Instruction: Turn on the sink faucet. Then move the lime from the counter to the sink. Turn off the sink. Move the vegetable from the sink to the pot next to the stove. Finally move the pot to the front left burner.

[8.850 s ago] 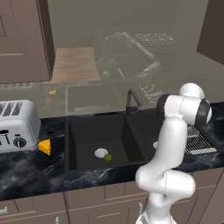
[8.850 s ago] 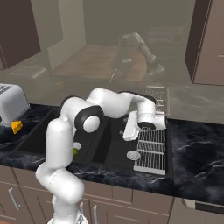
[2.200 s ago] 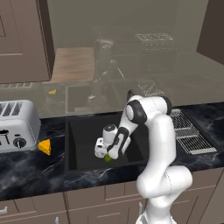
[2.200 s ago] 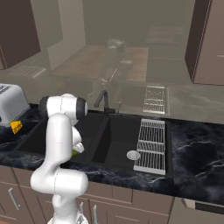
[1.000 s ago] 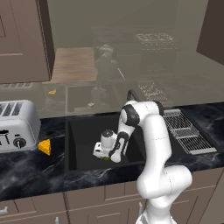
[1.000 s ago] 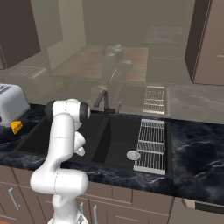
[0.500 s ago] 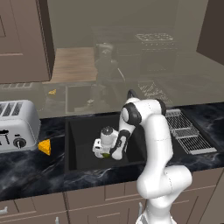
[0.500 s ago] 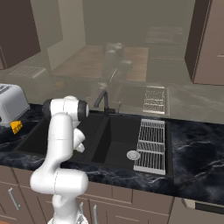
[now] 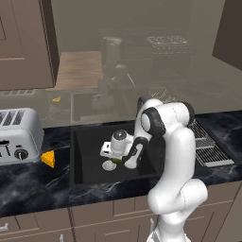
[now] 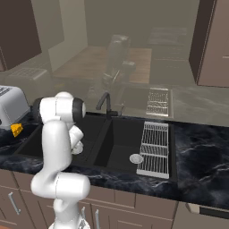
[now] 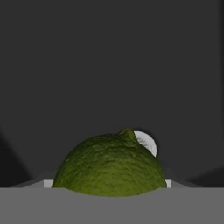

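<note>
Step in hand, by my read: pick the lime (image 11: pixel 109 168) out of the sink (image 9: pixel 87 134) for the pot.

Gripper (image 9: pixel 115 163) is down in the left basin, right over the lime, which is held between the fingers, lifted off the basin floor, and fills the lower middle of the hand view. The jaws are closed on it. Advice: keep the fruit centred, hold square across its middle, confirm grip before lifting higher; it's round and would roll toward the silver drain (image 11: pixel 146 142) just behind it.

Left of the gripper, up on the black counter (image 9: pixel 33 182): toaster (image 9: pixel 19 135), then cheese wedge (image 9: pixel 47 159). Behind it, faucet (image 10: pixel 105 102). Right of it, second basin, then drying rack (image 10: pixel 155 147). No water seen running.
</note>
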Available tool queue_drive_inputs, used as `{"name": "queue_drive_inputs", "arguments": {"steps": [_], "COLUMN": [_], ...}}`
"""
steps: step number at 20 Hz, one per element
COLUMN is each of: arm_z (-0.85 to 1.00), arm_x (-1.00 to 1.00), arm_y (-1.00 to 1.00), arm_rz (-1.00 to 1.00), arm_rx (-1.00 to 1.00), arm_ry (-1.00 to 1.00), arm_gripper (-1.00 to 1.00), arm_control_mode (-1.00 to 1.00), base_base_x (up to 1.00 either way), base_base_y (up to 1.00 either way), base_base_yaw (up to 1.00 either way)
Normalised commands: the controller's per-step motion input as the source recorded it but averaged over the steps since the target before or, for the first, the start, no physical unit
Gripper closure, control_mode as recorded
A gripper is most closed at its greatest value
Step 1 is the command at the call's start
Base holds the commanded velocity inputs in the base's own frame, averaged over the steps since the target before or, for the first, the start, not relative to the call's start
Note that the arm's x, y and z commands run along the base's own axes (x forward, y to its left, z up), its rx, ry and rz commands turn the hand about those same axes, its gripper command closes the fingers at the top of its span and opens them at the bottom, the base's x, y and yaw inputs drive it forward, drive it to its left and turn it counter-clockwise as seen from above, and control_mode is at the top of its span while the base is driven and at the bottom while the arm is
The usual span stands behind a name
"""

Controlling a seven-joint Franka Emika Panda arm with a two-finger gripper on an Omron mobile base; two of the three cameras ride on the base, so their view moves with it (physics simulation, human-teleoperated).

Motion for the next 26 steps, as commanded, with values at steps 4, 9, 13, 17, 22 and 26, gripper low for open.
{"name": "queue_drive_inputs", "arguments": {"steps": [4,9,13,17,22,26], "arm_z": [1.0,1.0,1.0,1.0,1.0,1.0], "arm_x": [-0.09,-0.06,0.0,0.02,0.12,0.25], "arm_y": [0.0,0.0,0.0,0.0,0.0,0.08], "arm_rz": [0.0,0.0,0.0,0.03,0.02,0.0], "arm_rx": [0.04,0.04,0.03,0.02,0.0,0.0], "arm_ry": [-0.01,0.0,0.0,0.0,0.01,0.07], "arm_gripper": [1.0,1.0,1.0,1.0,1.0,1.0], "arm_control_mode": [-1.0,-1.0,-1.0,-1.0,-1.0,-1.0], "base_base_x": [0.0,0.0,0.0,0.0,0.0,0.0], "base_base_y": [0.0,0.0,0.0,0.0,0.0,0.0], "base_base_yaw": [0.0,0.0,0.0,0.0,0.0,0.0]}}
